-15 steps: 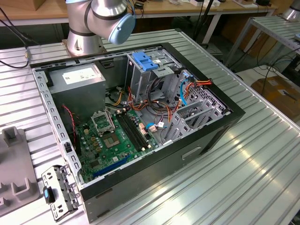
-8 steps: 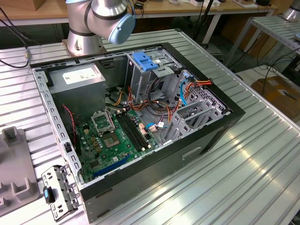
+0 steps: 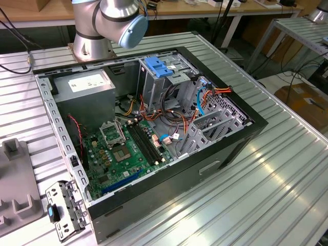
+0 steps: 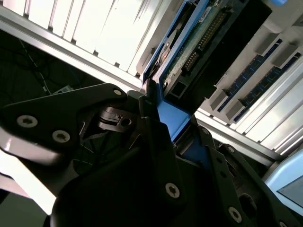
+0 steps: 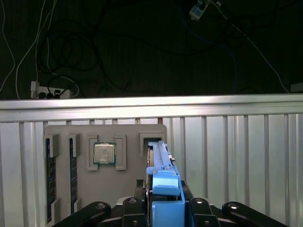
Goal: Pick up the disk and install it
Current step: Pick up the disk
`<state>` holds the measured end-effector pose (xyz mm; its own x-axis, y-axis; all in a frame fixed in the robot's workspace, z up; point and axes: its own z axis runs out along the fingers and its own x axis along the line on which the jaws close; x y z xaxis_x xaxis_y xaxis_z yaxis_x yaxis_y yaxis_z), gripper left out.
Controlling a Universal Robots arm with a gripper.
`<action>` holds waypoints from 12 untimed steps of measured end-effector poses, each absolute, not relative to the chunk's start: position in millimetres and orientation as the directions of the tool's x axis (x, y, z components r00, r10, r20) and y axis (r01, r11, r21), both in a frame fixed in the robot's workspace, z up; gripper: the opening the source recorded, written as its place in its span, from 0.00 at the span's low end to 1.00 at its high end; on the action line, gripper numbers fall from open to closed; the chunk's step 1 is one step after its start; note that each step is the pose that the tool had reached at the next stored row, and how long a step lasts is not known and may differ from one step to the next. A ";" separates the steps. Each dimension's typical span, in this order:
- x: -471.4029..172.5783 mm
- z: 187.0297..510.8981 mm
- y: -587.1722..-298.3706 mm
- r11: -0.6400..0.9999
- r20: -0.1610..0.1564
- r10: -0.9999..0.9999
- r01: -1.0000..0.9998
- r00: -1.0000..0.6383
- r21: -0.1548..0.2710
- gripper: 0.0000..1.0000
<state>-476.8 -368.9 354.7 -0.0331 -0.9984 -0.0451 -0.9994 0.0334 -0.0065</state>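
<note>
Now the tool [image 5: 164, 201] grips the disk [image 5: 159, 158], edge-up, at the grey tray [image 5: 66, 133].

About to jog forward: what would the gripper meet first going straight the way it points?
The disk, standing on edge right at the gripper, by a slot of the grey tray. Pushing on would probably press it against that tray; depth is unclear.

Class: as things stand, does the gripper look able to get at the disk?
Probably yes. In the first wrist view the gripper straddles the disk, which stands on edge by the grey tray; nothing lies between them.
</note>
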 end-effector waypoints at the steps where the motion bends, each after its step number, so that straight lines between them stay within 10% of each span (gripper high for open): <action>1: -476.8 354.9 -368.9 0.033 -0.045 -0.998 -0.999 -0.033 -0.007 0.37; 12: -476.8 359.3 -368.9 0.033 -0.045 -0.998 -0.999 -0.033 -0.007 0.37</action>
